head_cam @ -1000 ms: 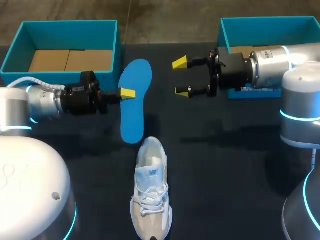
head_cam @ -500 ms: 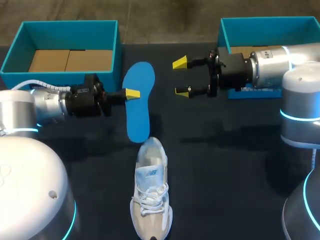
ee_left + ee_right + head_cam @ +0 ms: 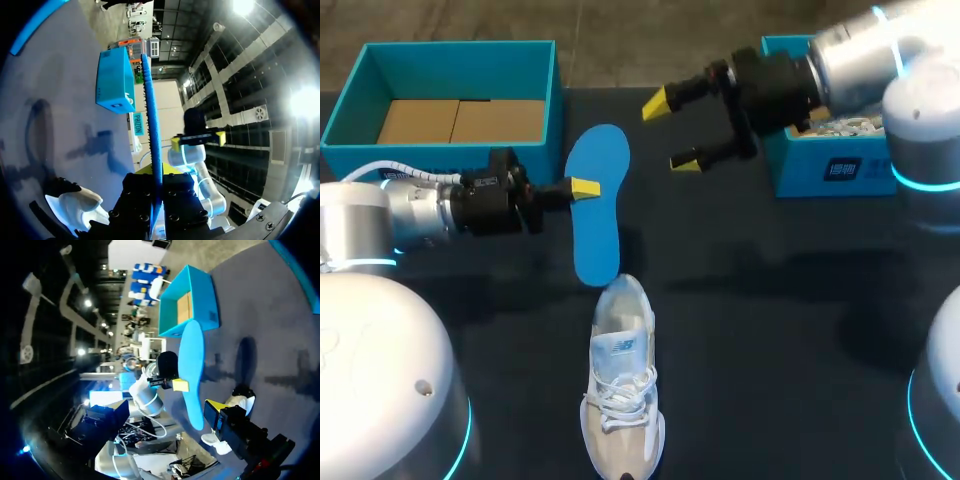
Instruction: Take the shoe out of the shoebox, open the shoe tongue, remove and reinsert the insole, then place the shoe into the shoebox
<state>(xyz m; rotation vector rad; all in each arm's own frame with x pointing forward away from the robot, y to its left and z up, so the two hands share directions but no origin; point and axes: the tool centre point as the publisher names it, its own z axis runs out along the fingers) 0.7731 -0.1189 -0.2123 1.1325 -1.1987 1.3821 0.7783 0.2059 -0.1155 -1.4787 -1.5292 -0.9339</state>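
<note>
The left gripper (image 3: 578, 187) clamped the blue insole (image 3: 596, 225) by its edge, with the near end just by the white sneaker (image 3: 620, 380) heel, seemingly lined up for reinsertion. The right gripper (image 3: 670, 131) hovered spread and empty beside the right shoebox (image 3: 830, 172), rising and turning.

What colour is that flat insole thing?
The insole is bright blue, clearest in the head view.

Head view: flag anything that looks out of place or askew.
The blue insole is out of the white shoe, gripped by the left pincer and held above the table. That fits the task's insole step. The right pincer hangs open, empty.
</note>
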